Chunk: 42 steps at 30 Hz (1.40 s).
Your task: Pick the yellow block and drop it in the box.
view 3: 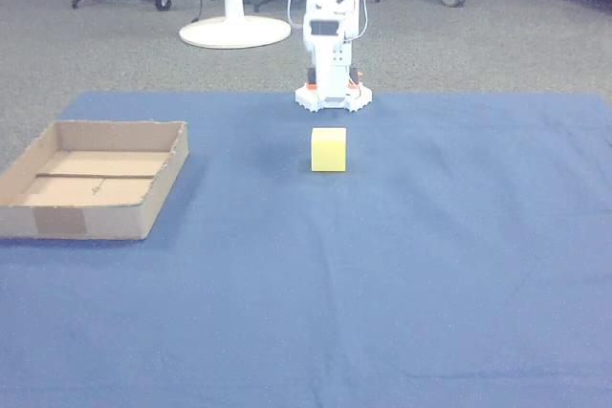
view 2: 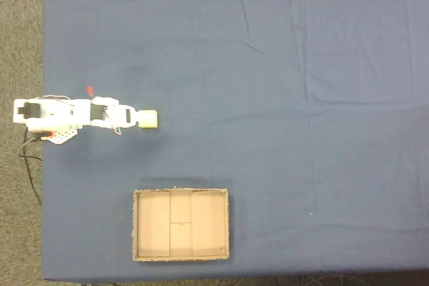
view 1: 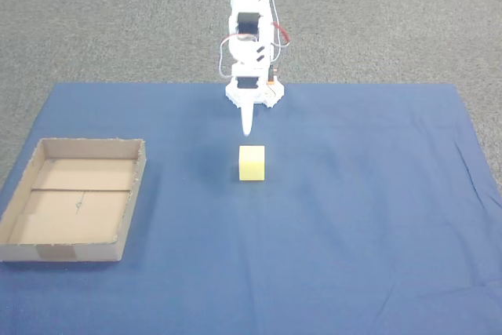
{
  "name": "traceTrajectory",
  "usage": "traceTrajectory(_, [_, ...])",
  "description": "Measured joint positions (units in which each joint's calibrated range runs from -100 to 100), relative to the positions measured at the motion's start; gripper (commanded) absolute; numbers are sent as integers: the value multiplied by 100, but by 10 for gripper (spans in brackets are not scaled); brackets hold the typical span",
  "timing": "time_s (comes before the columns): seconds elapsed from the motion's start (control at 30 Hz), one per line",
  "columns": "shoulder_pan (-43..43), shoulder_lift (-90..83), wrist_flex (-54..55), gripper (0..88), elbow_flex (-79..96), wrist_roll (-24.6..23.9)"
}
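Yellow block (view 1: 252, 162) sits on the blue cloth (view 1: 353, 217), upright on one face, just in front of your arm's base (view 1: 253, 93) in a fixed view. In another fixed view, looking straight down, the block (view 2: 148, 119) lies immediately right of the white arm (view 2: 74, 114), apparently touching or nearly touching its front end; you cannot tell which from that angle. Your gripper (view 1: 247, 125) points down toward the cloth just behind the block, its tip above the surface and apart from the block's far edge. The fingers appear as one narrow white taper, but the jaws are wide open, apparently with nothing between them, though the pictures are too coarse for certainty. The box (view 1: 78, 253), a shallow brown cardboard tray, rests on the cloth well apart from the block, at the left in this fixed view and toward the bottom edge in the top-down one (view 2: 137, 226). It holds nothing; a seam crosses its floor and a tape patch marks its near wall. In the other view the block (view 3: 328, 149) stands between you and the base, with the box (view 3: 143, 207) at left.
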State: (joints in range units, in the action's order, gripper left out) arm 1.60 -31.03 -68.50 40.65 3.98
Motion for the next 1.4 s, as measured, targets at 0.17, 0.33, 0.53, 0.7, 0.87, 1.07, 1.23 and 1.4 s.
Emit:
traceTrajectory(0.17, [-16,1381,-31,480,-444,147])
traceTrajectory(0.33, [82,2097,165,472,-764,181])
traceTrajectory(0.53, [82,3061,556,465,-1102,210])
traceTrajectory(0.7, [-57,3325,627,309,-1217,230])
traceTrajectory(0.87, [-98,3291,776,201,-1075,225])
traceTrajectory(1.07, [-139,2830,1003,150,-542,215])
traceTrajectory(1.23, [-115,2234,995,157,-471,230])
traceTrajectory(1.4, [540,682,1058,156,-737,317])
